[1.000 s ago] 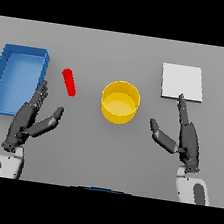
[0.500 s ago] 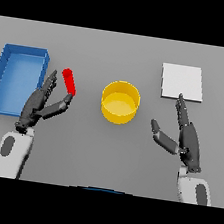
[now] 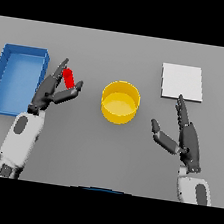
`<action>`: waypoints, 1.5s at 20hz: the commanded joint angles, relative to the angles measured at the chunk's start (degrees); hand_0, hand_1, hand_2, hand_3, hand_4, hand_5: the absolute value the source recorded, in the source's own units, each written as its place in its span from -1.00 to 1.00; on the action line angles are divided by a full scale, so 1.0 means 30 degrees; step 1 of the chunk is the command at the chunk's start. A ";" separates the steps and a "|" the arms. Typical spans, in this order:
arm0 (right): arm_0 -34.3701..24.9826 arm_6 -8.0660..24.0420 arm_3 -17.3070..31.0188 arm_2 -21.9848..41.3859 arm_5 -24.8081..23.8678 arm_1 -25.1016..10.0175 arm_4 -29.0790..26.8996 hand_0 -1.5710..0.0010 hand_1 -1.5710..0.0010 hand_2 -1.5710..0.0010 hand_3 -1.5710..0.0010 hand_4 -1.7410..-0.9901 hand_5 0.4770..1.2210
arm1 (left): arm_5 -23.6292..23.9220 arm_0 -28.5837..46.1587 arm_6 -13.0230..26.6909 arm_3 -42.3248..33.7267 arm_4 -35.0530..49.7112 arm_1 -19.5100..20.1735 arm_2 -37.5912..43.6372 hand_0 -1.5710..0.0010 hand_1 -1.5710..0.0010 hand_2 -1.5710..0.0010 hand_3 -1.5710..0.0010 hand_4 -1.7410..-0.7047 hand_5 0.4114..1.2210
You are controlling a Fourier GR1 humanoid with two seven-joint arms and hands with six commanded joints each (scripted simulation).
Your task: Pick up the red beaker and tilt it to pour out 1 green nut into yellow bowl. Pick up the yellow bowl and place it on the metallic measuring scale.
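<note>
1. Beaker point(image 3: 68, 78) first: it stands on the table point(image 3: 103, 153), just right of the blue tray point(image 3: 16, 79) and well left of the bowl point(image 3: 120, 101). Your left robot hand point(image 3: 50, 91) is at it with fingers spread, the beaker sitting between the long fingers and the thumb; nothing is clamped yet, as far as this view shows.
2. Close the fingers and thumb round the beaker's middle, not its tip, so it does not squirt out sideways toward the tray.
3. Lift only once the hold looks firm, then keep the mouth up while you carry it right (whether the nut is inside cannot be seen from here).
4. Over the bowl, tilt slowly; you want one nut out, so stop the tilt as soon as it drops.
5. Left arm pose: the forearm comes in from the lower left and slants up and right, with the palm turned toward the beaker and the fingers pointing away from you.
6. Right robot hand point(image 3: 183, 137) is idle near the lower right, fingers straight and apart, thumb out to the left, just below the scale point(image 3: 182, 82) and holding nothing. Leave it there until the bowl needs moving.
</note>
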 commanded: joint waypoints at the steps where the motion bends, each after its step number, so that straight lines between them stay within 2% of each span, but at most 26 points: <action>1: 0.0105 -0.0130 -0.0025 -0.0038 0.0072 0.0019 -0.0154 1.00 1.00 1.00 1.00 0.36 -0.58 | 0.0138 -0.0255 -0.0270 0.0442 -0.0130 -0.0104 -0.0005 1.00 1.00 1.00 1.00 0.05 -0.38; 3: 0.0321 -0.0283 -0.0179 0.0084 0.0060 0.0047 -0.0038 1.00 1.00 1.00 1.00 0.35 -0.57 | 0.0305 -0.0815 -0.0460 0.1133 -0.0258 -0.0084 0.0126 1.00 1.00 1.00 1.00 0.05 -0.36; 7: 0.0190 0.0076 -0.0299 0.0075 -0.0064 0.0020 0.0095 1.00 1.00 1.00 1.00 0.33 -0.56 | 0.0577 -0.1946 -0.0969 0.2780 -0.0097 -0.0269 0.0652 1.00 1.00 1.00 1.00 -0.01 -0.32; 9: 0.0111 0.0333 -0.0295 -0.0091 -0.0079 -0.0019 -0.0072 1.00 1.00 1.00 1.00 0.32 -0.55 | 0.0737 -0.2325 -0.2165 0.3778 0.0379 -0.0717 0.1171 1.00 1.00 1.00 1.00 -0.09 -0.29; 12: 0.0261 -0.0145 -0.0288 -0.0201 0.0026 -0.0098 -0.0272 1.00 1.00 1.00 1.00 0.32 -0.55 | 0.0875 -0.2842 -0.3191 0.4952 0.0865 -0.0993 0.1817 0.99 0.99 0.93 0.95 -0.20 -0.19; 14: 0.0102 0.0168 -0.0256 -0.0221 -0.0043 -0.0156 -0.0149 1.00 1.00 1.00 1.00 0.33 -0.55 | 0.1180 -0.3035 -0.3732 0.5463 0.0969 -0.1318 0.2036 0.73 0.71 0.63 0.67 -0.34 -0.07; 15: 0.0016 0.0243 -0.0275 -0.0177 -0.0110 -0.0128 -0.0051 1.00 1.00 1.00 1.00 0.34 -0.54 | 0.1558 -0.3345 -0.3756 0.5757 0.0895 -0.1405 0.2158 0.52 0.48 0.42 0.34 -0.36 0.14; 16: 0.0171 0.0119 -0.0347 -0.0282 -0.0037 -0.0280 -0.0141 1.00 1.00 1.00 1.00 0.34 -0.54 | 0.2234 -0.3494 -0.3662 0.6131 0.0593 -0.1423 0.2225 0.30 0.25 0.16 0.07 -0.48 0.31; 17: 0.0266 0.0043 -0.0333 -0.0132 0.0006 -0.0108 -0.0154 1.00 1.00 1.00 1.00 0.34 -0.54 | 0.2654 -0.3651 -0.3521 0.6317 0.0152 -0.1311 0.2078 0.04 0.00 -0.08 -0.13 -0.57 0.45; 20: 0.0069 0.0189 -0.0237 -0.0255 -0.0118 -0.0201 -0.0066 1.00 1.00 1.00 1.00 0.33 -0.53 | 0.2850 -0.3786 -0.3844 0.6333 -0.0547 -0.1218 0.1540 -0.47 -0.49 -0.53 -0.41 -0.76 0.72; 21: 0.0175 -0.0035 -0.0184 -0.0045 -0.0072 -0.0028 0.0014 1.00 1.00 1.00 1.00 0.33 -0.54 | 0.2800 -0.3868 -0.3808 0.6310 -0.0417 -0.1357 0.1526 -0.57 -0.59 -0.62 -0.47 -0.80 0.78; 24: -0.0081 -0.0014 -0.0076 -0.0231 0.0216 -0.0014 -0.0530 1.00 1.00 1.00 1.00 0.30 -0.55 | 0.2723 -0.3706 -0.3644 0.6018 -0.0450 -0.1300 0.1465 -0.78 -0.79 -0.81 -0.73 -0.62 0.88; 26: 0.0121 -0.0020 -0.0144 -0.0177 -0.0005 -0.0007 -0.0246 1.00 1.00 1.00 1.00 0.32 -0.56 | 0.1986 -0.3428 -0.4210 0.5540 0.0482 -0.1479 0.1810 -0.86 -0.87 -0.88 -0.83 -0.75 0.86; 30: 0.0374 -0.0180 -0.0535 -0.0110 0.0092 -0.0169 -0.0188 1.00 1.00 1.00 1.00 0.34 -0.55 | 0.1033 -0.3493 -0.3861 0.3931 0.1894 -0.1372 0.2079 -0.94 -0.94 -0.95 -0.93 -0.90 0.80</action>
